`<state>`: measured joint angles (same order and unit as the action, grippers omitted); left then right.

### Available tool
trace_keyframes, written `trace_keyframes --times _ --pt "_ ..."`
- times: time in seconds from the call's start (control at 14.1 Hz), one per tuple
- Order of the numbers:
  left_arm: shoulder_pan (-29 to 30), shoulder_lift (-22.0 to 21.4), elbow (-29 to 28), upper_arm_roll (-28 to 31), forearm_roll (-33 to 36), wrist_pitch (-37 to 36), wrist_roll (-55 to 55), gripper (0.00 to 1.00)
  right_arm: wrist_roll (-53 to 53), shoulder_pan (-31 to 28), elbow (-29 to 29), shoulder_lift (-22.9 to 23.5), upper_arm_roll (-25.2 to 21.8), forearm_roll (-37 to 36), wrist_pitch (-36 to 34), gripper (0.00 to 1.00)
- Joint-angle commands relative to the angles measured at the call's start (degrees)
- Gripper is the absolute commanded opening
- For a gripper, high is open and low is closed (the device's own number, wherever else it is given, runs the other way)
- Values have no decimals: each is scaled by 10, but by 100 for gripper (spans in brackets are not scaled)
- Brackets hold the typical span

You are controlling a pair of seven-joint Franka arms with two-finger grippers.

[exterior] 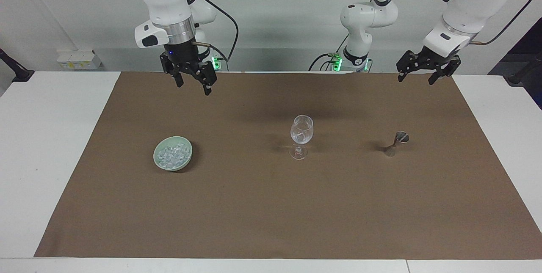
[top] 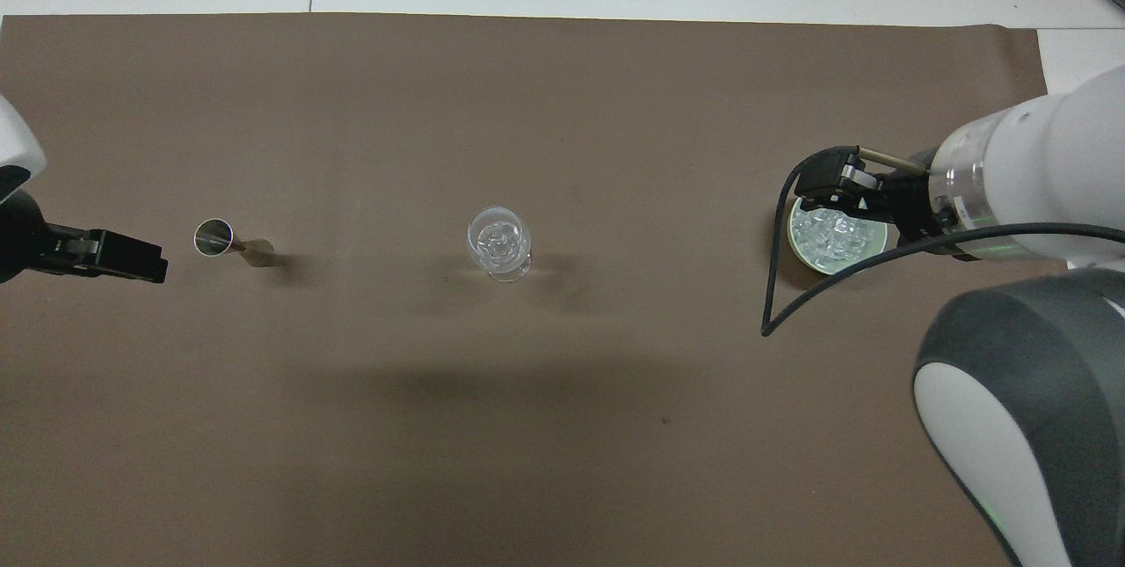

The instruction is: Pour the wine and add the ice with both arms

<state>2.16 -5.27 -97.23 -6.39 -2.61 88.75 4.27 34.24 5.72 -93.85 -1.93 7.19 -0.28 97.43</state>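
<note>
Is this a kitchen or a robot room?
Most likely a robot lab, not a kitchen. Two white robot arms stand at a plain table under a brown mat, practising with a wine glass and a bowl of ice.
</note>
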Motion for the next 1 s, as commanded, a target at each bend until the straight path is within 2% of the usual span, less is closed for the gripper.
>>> trace_keyframes --times 0.0,0.21,0.43,0.92 --pt "-12 -4 -1 10 6 -9 5 100 -45 -30 -4 -23 7 -14 -42 100" --pt "-12 -4 -1 10 6 -8 5 100 -100 -49 35 -14 7 -12 -89 100" --pt "-11 -4 -1 10 6 -6 5 100 -166 -76 52 -4 -7 -14 -103 100" --pt "-11 -4 -2 12 6 -10 5 100 -179 -88 53 4 -10 -16 -116 100"
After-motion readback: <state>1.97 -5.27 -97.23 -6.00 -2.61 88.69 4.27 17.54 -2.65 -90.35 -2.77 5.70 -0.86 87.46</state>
